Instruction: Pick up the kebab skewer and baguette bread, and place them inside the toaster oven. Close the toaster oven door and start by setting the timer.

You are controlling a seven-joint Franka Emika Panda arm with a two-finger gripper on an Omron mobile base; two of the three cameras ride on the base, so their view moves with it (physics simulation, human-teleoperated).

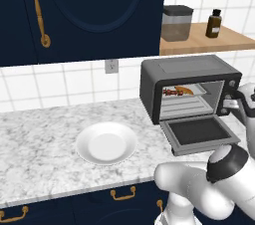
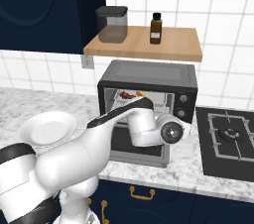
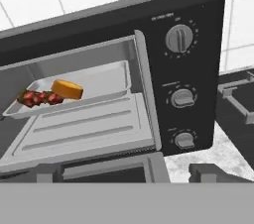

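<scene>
The toaster oven (image 1: 189, 77) stands on the counter with its door (image 1: 199, 132) folded down flat. On the tray inside lie the kebab skewer (image 3: 38, 97) and, touching its right end, the baguette bread (image 3: 68, 89); both also show as the skewer (image 1: 172, 91) and the loaf (image 1: 186, 90). My gripper (image 3: 129, 173) is open and holds nothing. It hovers just in front of the oven's lower right, over the door's hinge end, facing the three knobs (image 3: 182, 97). From the left base, the gripper (image 1: 227, 105) sits beside the oven's right front. My arm hides part of the door in the right base view.
A white plate (image 1: 106, 143) lies on the marble counter left of the oven. A wooden shelf (image 2: 144, 44) above the oven carries a jar (image 2: 112, 24) and a brown bottle (image 2: 156, 28). The black hob (image 2: 228, 141) lies right of the oven. Dark blue cabinets hang at upper left.
</scene>
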